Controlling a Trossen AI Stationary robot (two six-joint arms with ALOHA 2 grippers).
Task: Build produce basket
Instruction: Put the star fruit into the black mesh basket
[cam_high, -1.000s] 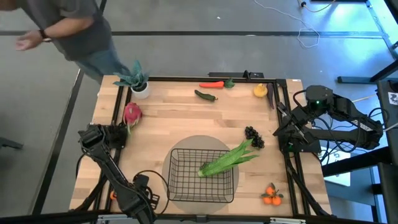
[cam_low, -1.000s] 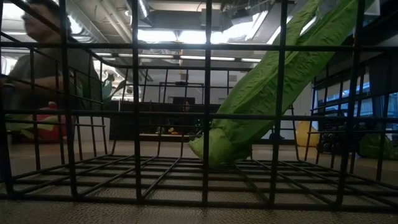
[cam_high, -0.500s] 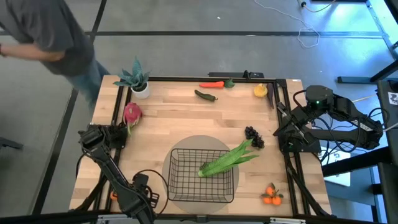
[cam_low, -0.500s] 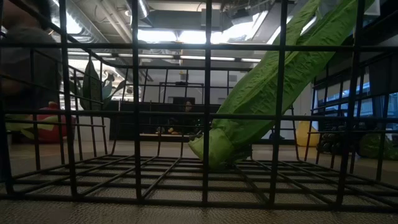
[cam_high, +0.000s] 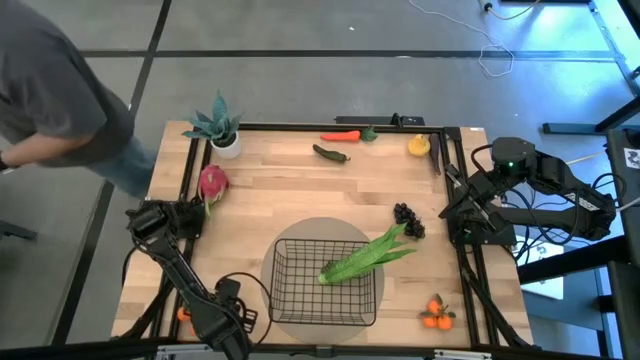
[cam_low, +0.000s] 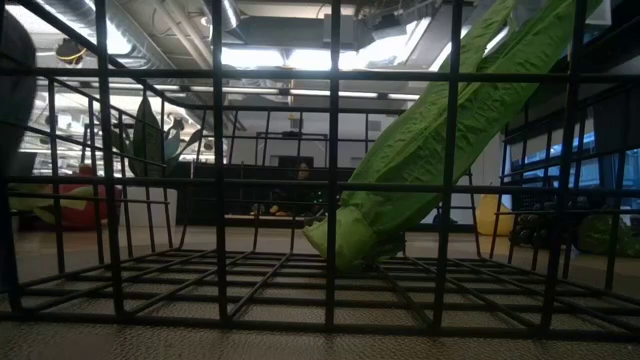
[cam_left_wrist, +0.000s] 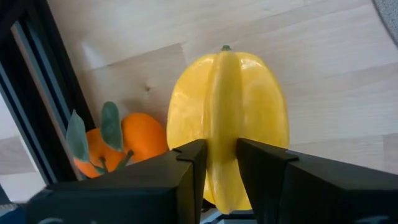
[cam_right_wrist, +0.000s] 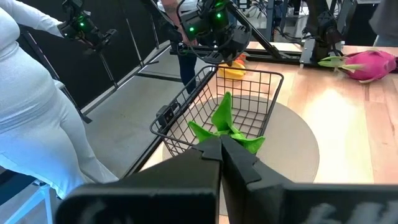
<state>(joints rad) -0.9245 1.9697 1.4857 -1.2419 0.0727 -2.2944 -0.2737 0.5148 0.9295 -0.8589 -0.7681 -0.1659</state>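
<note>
The black wire basket (cam_high: 290, 300) sits on a grey round mat near the table's near edge. One green leafy stalk (cam_high: 365, 258) has its cut end (cam_low: 350, 240) on the basket floor and leans out over the right rim. My left gripper (cam_left_wrist: 221, 146) is moving down near the near left corner. Its fingers stand a narrow gap apart over a yellow star fruit (cam_left_wrist: 227, 118) that lies on the table next to small oranges (cam_left_wrist: 124, 140). My right gripper (cam_right_wrist: 221, 144) is shut and empty at the table's right edge, pointing at the basket (cam_right_wrist: 249, 73). My left gripper points down over the star fruit's middle ridge (cam_left_wrist: 222, 99), which runs into the gap between the fingers. I cannot tell whether the fingers touch it.
Loose on the table lie a pink dragon fruit (cam_high: 212, 183), dark grapes (cam_high: 407, 220), oranges (cam_high: 436, 313), a red pepper (cam_high: 340, 136), a green pepper (cam_high: 330, 153) and a yellow fruit (cam_high: 418, 145). A potted plant (cam_high: 218, 128) stands at the far left corner, with a person (cam_high: 50, 100) beyond it.
My left gripper has come down a little; my right arm and all the produce have kept still. The person beyond the far left corner has moved away from the table, toward the left.
</note>
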